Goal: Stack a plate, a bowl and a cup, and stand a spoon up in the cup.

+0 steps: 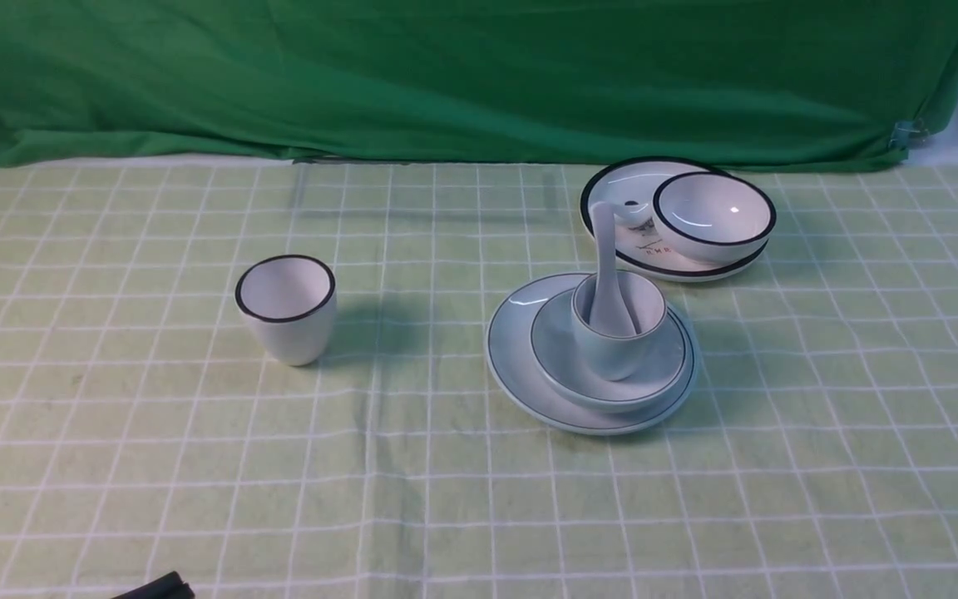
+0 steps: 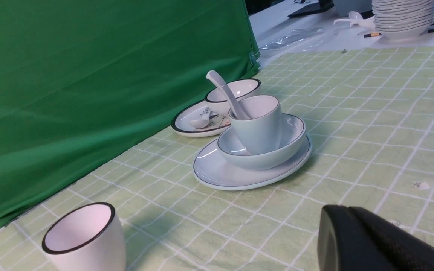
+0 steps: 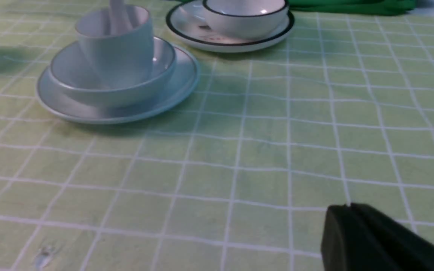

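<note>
Spoon (image 1: 609, 274) upright in cup (image 1: 617, 349), on bowl (image 1: 562, 353) and plate (image 1: 512, 333), right of centre; grippers well apart; left jaws shut, right jaw state indiscernible.

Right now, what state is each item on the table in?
Pale blue ceramic plate: flat on cloth, carrying the bowl.
Pale blue bowl: upright on that plate.
Pale blue handleless cup: upright in bowl.
White ceramic spoon: standing in cup, leaning.
Black-rimmed white cup: upright, empty, alone.
Black-rimmed bowl: on black-rimmed plate.
Grippers: barely visible, holding nothing.
</note>
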`<move>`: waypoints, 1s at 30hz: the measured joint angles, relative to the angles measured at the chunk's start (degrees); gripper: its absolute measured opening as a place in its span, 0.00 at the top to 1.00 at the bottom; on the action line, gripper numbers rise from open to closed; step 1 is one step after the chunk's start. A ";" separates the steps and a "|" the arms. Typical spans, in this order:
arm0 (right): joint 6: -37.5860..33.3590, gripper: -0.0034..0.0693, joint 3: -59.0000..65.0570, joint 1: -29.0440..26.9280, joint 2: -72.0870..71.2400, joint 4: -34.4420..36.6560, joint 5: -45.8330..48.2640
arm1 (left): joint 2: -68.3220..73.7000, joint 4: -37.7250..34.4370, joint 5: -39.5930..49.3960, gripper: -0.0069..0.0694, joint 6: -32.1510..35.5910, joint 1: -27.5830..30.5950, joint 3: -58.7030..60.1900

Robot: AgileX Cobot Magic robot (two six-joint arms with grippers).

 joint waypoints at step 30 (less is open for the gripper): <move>-4.86 0.87 0.00 -3.37 -2.39 1.64 2.91 | 0.00 0.00 0.22 0.91 0.07 -0.06 0.00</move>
